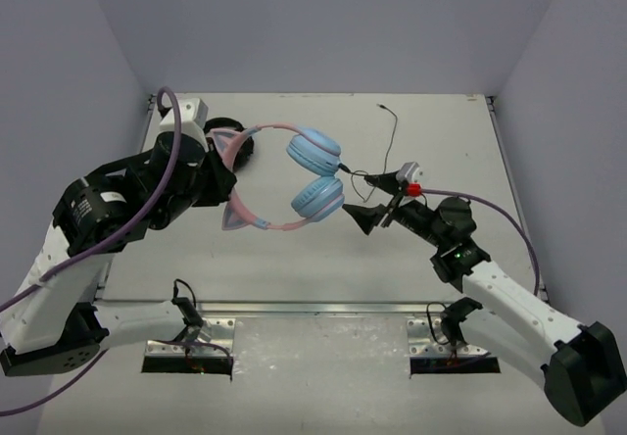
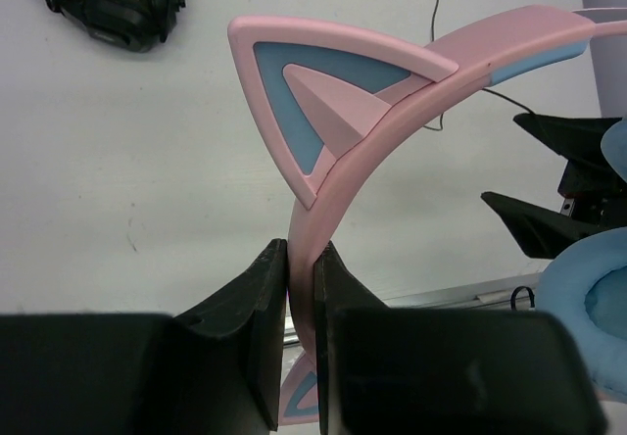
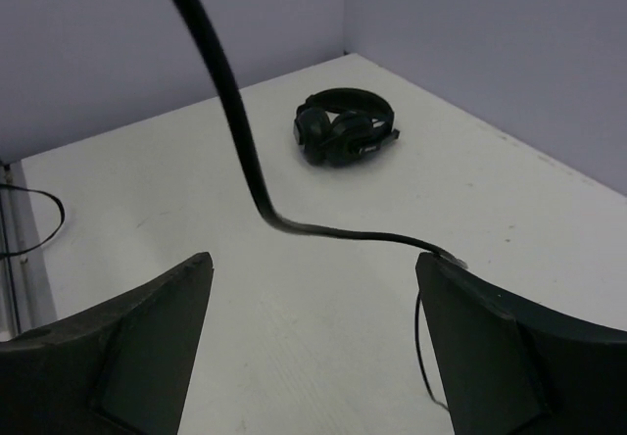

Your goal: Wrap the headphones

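Note:
The headphones hang above the table, with a pink cat-eared headband and light blue ear cups. My left gripper is shut on the headband between the two cat ears, both fingers pressed flat against it. The thin black cable leaves the ear cups and trails to the back right of the table. My right gripper stands open just right of the lower ear cup. In the right wrist view the cable crosses in front of the jaws and touches the right fingertip.
All-black headphones lie on the table at the back left, partly hidden behind my left arm. A metal rail runs along the table's near edge. Grey walls close in the left, back and right sides.

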`<state>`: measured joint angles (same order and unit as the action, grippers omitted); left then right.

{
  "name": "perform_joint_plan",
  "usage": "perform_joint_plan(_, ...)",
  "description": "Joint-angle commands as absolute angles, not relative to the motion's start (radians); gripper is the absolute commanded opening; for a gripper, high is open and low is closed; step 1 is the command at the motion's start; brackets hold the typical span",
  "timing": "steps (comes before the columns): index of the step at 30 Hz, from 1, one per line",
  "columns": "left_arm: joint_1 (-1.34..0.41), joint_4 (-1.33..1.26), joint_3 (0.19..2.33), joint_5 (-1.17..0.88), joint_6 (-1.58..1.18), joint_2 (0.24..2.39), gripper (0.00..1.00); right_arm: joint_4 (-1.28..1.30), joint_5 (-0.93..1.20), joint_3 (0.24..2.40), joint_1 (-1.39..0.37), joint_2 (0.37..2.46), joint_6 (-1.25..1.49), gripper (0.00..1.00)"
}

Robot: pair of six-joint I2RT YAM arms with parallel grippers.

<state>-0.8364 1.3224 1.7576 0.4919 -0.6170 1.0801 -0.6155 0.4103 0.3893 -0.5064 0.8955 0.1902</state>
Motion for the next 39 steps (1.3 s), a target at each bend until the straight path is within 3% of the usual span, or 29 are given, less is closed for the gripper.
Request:
perform_joint_plan(1, -0.833, 1.235, 1.822, 0.508, -0.646, 1.058, 0.0, -0.695, 0.324, 0.355, -0.509, 0.809, 0.126, 0.85)
perform_joint_plan(5, -0.833, 1.207, 1.832, 0.479, -0.643, 1.052, 0.01, -0.725, 0.282, 0.308, -0.509, 0.772, 0.101, 0.86)
perform_joint_plan(11, -0.833, 1.161, 1.861, 0.413, -0.638, 1.058, 0.0, -0.753, 0.305, 0.402, -0.509, 0.934, 0.089, 0.79)
perform_joint_plan(13, -0.833, 1.152, 1.865, 0.405, -0.638, 1.055, 0.0, -0.764, 0.359, 0.437, -0.509, 0.974, 0.097, 0.7)
perform_joint_plan(20, -0.833, 1.109, 1.843, 0.454, -0.563, 1.054, 0.0, -0.854, 0.407, 0.427, -0.509, 1.013, 0.179, 0.05)
perform_joint_plan(21, -0.833, 1.074, 1.804, 0.472, -0.507, 1.043, 0.0, -0.854, 0.399, 0.41, -0.509, 0.993, 0.183, 0.01)
perform_joint_plan(25, -0.833, 0.771, 1.451, 0.61, -0.372, 0.922, 0.0, -0.776, 0.261, 0.354, -0.509, 0.806, 0.169, 0.01)
perform_joint_plan(30, -0.833, 0.543, 1.212, 0.723, -0.168, 0.893, 0.0, -0.501, 0.095, 0.389, -0.509, 0.534, 0.069, 0.01)
perform_joint_plan(34, -0.833, 0.43, 1.106, 0.634, -0.026, 0.969, 0.01, -0.219, 0.147, 0.53, -0.509, 0.532, 0.009, 0.01)
perform_joint_plan(39, -0.834, 0.465, 1.094, 0.349, 0.06, 1.095, 0.0, 0.125, 0.434, 0.81, -0.509, 0.721, -0.077, 0.02)
